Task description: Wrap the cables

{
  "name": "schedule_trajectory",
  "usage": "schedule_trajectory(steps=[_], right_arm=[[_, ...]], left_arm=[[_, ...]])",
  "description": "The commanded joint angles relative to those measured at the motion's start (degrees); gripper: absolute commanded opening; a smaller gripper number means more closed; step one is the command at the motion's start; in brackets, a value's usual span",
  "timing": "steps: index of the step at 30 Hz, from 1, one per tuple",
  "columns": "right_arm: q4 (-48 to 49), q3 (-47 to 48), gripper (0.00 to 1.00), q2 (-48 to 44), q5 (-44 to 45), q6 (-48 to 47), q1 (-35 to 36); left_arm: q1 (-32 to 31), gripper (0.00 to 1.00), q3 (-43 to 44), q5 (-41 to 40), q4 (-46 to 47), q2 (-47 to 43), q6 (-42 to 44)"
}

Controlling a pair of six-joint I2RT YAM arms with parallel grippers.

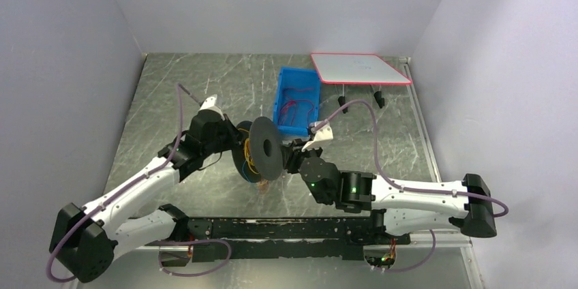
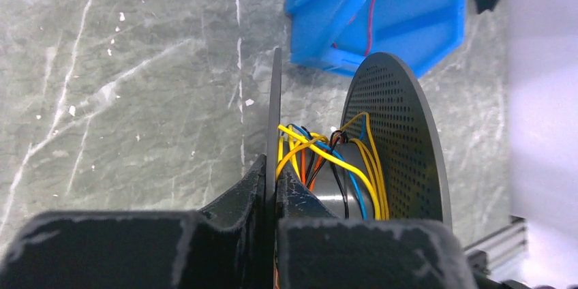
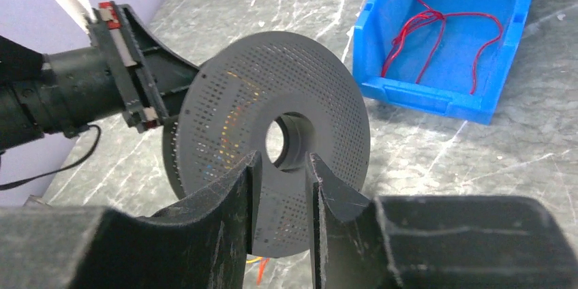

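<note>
A dark grey spool [image 1: 262, 149] with two perforated discs is held on edge above the table. Yellow, orange, blue and black cables [image 2: 327, 159] are wound loosely round its core; they also show between the discs in the top view [image 1: 253, 163]. My left gripper [image 2: 274, 176] is shut on the rim of the spool's thin left disc [image 2: 275, 112]. My right gripper [image 3: 281, 180] is open, its fingers apart just in front of the outer disc face [image 3: 272, 98], below the hub hole. Orange and yellow cable ends [image 3: 262, 266] hang under the spool. A red cable [image 3: 436, 37] lies in the blue bin.
The blue bin [image 1: 285, 95] stands just behind the spool. A white board with a red rim [image 1: 360, 67] stands on short legs at the back right. Grey walls close the table on the left, back and right.
</note>
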Motion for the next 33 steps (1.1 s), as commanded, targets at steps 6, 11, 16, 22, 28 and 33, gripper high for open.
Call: schedule_trajectory(steps=[6, 11, 16, 22, 28, 33], right_arm=[[-3.1, -1.7, 0.34, -2.2, 2.2, 3.3, -0.4], [-3.3, -3.1, 0.34, -3.2, 2.1, 4.1, -0.5], [-5.3, -2.8, 0.34, -4.4, 1.3, 5.2, -0.5], [-4.8, -3.9, 0.34, -6.2, 1.3, 4.7, -0.5], [-4.8, -4.0, 0.34, -6.2, 1.3, 3.9, -0.6], [-4.7, -4.2, 0.35, -6.7, 0.9, 3.3, -1.0]], left_arm=[[6.7, 0.07, -1.5, 20.5, 9.3, -6.2, -5.9], [11.7, 0.07, -3.2, 26.6, 10.2, -6.6, -5.6], [16.6, 0.07, -3.7, 32.3, 9.9, -6.8, -5.3], [26.1, 0.07, -6.6, 40.2, 12.2, -5.9, -6.0], [34.5, 0.07, -12.8, 48.0, 22.8, -0.7, -11.4], [35.9, 0.07, -13.2, 46.5, 24.6, 3.0, -12.7]])
